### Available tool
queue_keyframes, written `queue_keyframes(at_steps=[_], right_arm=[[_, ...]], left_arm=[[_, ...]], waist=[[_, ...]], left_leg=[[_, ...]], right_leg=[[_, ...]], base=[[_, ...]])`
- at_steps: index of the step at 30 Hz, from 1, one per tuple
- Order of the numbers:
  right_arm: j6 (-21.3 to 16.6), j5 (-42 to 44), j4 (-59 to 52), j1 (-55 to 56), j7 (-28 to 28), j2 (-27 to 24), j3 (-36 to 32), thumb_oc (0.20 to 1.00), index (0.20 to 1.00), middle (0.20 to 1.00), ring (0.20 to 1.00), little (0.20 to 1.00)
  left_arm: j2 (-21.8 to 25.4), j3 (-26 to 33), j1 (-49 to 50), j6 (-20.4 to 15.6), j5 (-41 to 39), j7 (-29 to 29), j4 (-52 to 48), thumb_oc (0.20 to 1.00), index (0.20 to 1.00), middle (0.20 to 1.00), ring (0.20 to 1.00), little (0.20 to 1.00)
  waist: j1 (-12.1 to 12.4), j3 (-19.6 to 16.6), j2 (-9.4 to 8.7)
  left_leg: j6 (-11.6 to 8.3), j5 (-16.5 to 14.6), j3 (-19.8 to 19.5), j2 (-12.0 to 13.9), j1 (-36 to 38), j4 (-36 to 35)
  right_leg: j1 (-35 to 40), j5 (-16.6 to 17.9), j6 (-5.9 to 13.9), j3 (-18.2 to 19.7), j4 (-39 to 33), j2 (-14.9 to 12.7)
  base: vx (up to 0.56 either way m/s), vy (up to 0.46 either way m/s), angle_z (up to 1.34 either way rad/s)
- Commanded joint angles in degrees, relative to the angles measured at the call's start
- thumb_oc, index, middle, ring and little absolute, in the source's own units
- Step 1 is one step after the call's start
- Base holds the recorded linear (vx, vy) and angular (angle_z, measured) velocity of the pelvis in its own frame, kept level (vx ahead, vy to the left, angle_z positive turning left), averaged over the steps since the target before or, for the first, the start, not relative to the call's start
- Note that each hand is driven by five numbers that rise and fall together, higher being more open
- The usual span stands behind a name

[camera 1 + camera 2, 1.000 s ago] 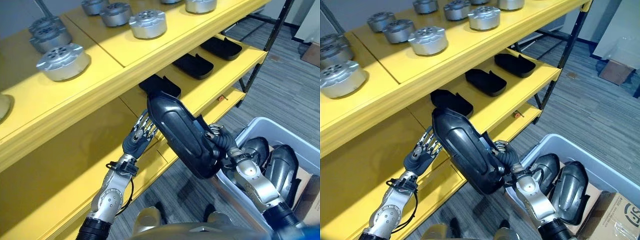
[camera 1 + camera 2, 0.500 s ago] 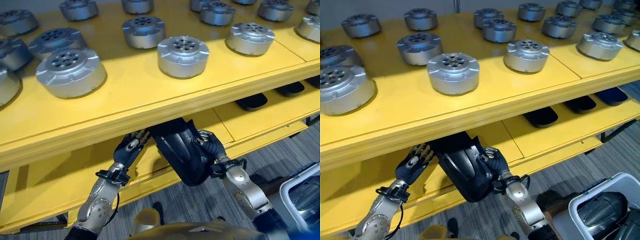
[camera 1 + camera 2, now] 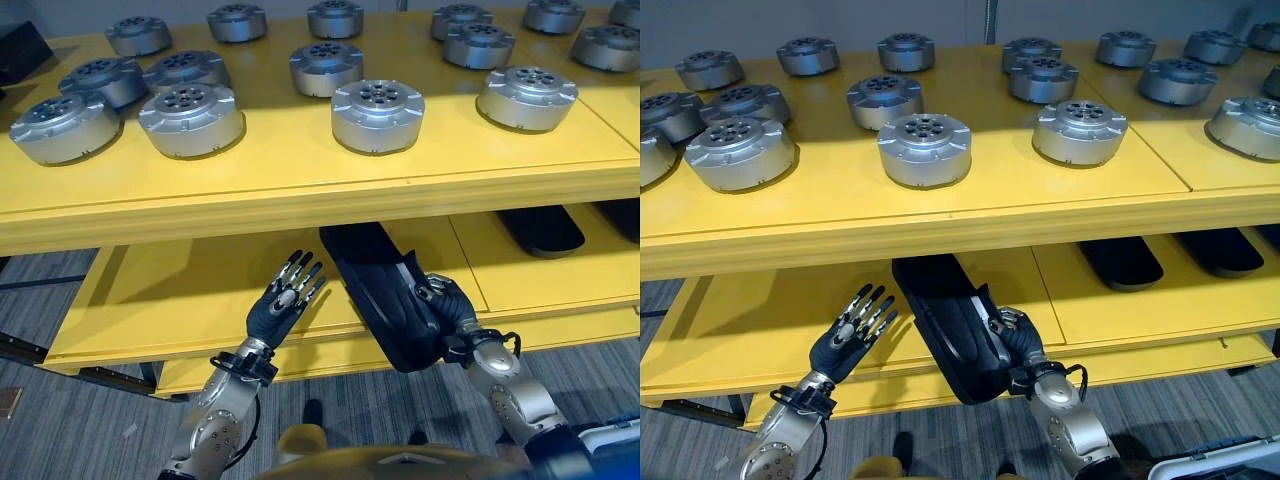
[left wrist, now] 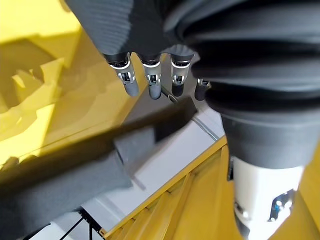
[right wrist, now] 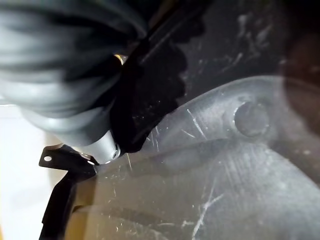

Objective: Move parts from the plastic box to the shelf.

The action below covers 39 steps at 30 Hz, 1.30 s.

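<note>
The right hand [image 3: 448, 308] has its fingers curled round the near end of a long dark part [image 3: 378, 290], pinching it at the edge, while the far end of the part reaches in under the top board and lies over the lower level of the yellow shelf [image 3: 170, 290]. Whether the part rests flat on that level or is held just above it, I cannot tell. The near end of the part sticks out past the shelf's front lip. Just beside it, the left hand [image 3: 285, 301] is held up with its fingers spread and straight, holding nothing, close to the part but apart from it. On the top level stand many round silver discs [image 3: 378, 114] in loose rows. Further along the lower level, well apart from the held part, lie three more dark parts [image 3: 1122, 262]. A corner of the plastic box [image 3: 1230, 462] shows on the floor.
</note>
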Motion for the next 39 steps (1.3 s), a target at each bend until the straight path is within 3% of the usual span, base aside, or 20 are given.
queue_keyframes(at_steps=[1,3,5,6,7,8,10,13,17,26,30,39], right_arm=[[-3.5,0.5,-2.9,-6.8,-1.1,2.3,0.4,0.200,0.200,0.200,0.200,0.200],[-4.2,-0.2,-2.3,-7.0,-3.2,2.6,0.5,0.200,0.200,0.200,0.200,0.200],[-4.2,-0.2,-2.6,-6.8,-4.8,2.5,0.5,0.200,0.200,0.200,0.200,0.200],[-4.0,0.3,-2.6,-6.8,-6.2,2.0,0.1,0.200,0.200,0.200,0.200,0.200],[-4.2,0.6,-2.0,-7.0,-5.8,1.7,-0.3,0.200,0.200,0.200,0.200,0.200],[-4.3,1.1,-1.0,-7.4,-4.9,1.3,-1.2,0.200,0.200,0.200,0.200,0.200],[-4.2,2.1,-0.2,-7.9,-3.8,1.1,-2.1,0.200,0.200,0.200,0.200,0.200],[-3.8,2.4,-1.0,-7.2,-3.7,1.8,-3.3,0.200,0.200,0.200,0.200,0.200],[-2.9,2.6,-0.8,-6.3,-5.5,2.8,-4.1,0.200,0.200,0.200,0.200,0.200],[-4.7,1.5,0.1,-5.6,-7.5,3.6,-6.5,0.200,0.200,0.200,0.200,0.200],[-5.7,1.7,1.6,-8.2,-9.4,2.8,-8.7,0.200,0.200,0.200,0.200,0.200],[-5.3,6.4,7.2,-20.5,-13.4,-2.9,-16.1,0.200,0.200,0.200,0.200,0.200]], left_arm=[[1.9,2.2,-2.5,-4.2,-2.6,0.3,-3.8,1.000,1.000,1.000,1.000,1.000],[1.3,2.5,-2.5,-4.3,-3.5,-1.1,-2.7,1.000,1.000,1.000,1.000,1.000],[1.0,2.4,-2.8,-3.9,-3.7,-2.0,-2.1,1.000,1.000,1.000,1.000,1.000],[0.5,2.1,-4.1,-4.3,-3.5,-2.8,-0.6,1.000,1.000,1.000,1.000,1.000],[0.3,1.7,-4.6,-5.3,-3.0,-2.9,0.2,1.000,1.000,1.000,1.000,1.000],[-0.2,1.1,-4.9,-6.2,-2.4,-2.2,0.6,1.000,1.000,1.000,1.000,1.000],[-0.6,1.0,-5.5,-6.1,-1.5,-1.5,1.1,1.000,1.000,1.000,1.000,1.000],[0.6,0.8,-6.1,-4.5,-0.6,-0.5,1.6,1.000,1.000,1.000,1.000,1.000],[1.4,0.5,-5.3,-4.4,-1.7,-2.9,1.7,1.000,1.000,1.000,1.000,1.000],[2.1,0.4,-4.3,-3.5,-1.8,-2.5,-0.3,1.000,1.000,1.000,1.000,1.000],[3.1,-0.8,-5.7,-1.9,-2.7,-2.1,-1.3,1.000,1.000,1.000,1.000,1.000],[5.5,-2.0,-14.9,-1.1,-4.4,1.3,-1.3,1.000,1.000,1.000,1.000,1.000]], waist=[[2.6,2.6,-1.80],[2.5,3.3,-1.18],[1.8,3.7,-1.00],[0.6,4.1,-1.30],[0.2,4.1,-2.02],[0.0,3.7,-2.49],[-0.4,2.7,-2.37],[-1.4,1.7,-1.05],[-1.7,0.9,-0.84],[-1.4,1.1,-2.51],[-0.7,3.0,-3.87],[0.9,9.8,-4.34]], left_leg=[[-3.66,0.0,1.0,4.9,0.0,3.8],[-4.61,4.3,4.3,8.1,-1.9,4.7],[-5.00,5.5,8.5,9.7,-2.2,6.4],[-4.67,4.1,15.1,10.8,-1.3,10.0],[-4.79,1.2,15.7,9.9,-0.1,12.5],[-4.67,-0.2,15.1,8.7,0.2,15.3],[-4.12,0.4,15.2,7.7,0.4,16.7],[-3.27,-3.2,16.2,5.8,3.6,9.7],[-2.83,-4.2,15.6,4.3,5.7,6.4],[-1.50,-6.4,13.9,2.0,5.8,7.0],[-0.58,-8.5,14.6,1.3,3.7,10.7],[-0.19,-10.2,15.2,2.2,-4.9,16.0]], right_leg=[[-1.7,-4.1,-1.43,-4.9,9.3,-3.4],[-2.0,-5.0,-2.03,-7.3,11.2,-3.4],[-1.8,-5.1,-2.31,-9.4,11.7,-3.6],[-1.5,-5.1,-2.62,-13.0,12.0,-4.6],[-1.7,-5.6,-2.07,-13.3,12.6,-5.4],[-2.1,-4.8,-1.98,-13.3,11.9,-5.7],[-2.6,-3.1,-2.31,-13.1,9.8,-5.6],[-2.3,-2.9,-0.83,-13.1,10.5,-7.1],[-0.7,-1.2,0.49,-12.1,8.3,-7.8],[0.9,0.6,1.14,-8.5,4.5,-6.6],[-0.8,0.9,1.52,-8.4,5.5,-6.9],[-8.5,0.7,2.59,-9.7,9.4,-7.4]], base=[[-0.11,-0.107,0.11],[-0.11,-0.107,0.16],[-0.13,-0.100,0.69],[-0.16,-0.119,1.26],[-0.21,-0.111,1.29],[-0.14,-0.009,0.81],[-0.19,0.144,0.24],[-0.08,0.283,0.12],[0.00,0.167,0.19],[0.01,0.048,0.04],[-0.04,-0.009,-0.05],[-0.22,-0.040,0.05]])
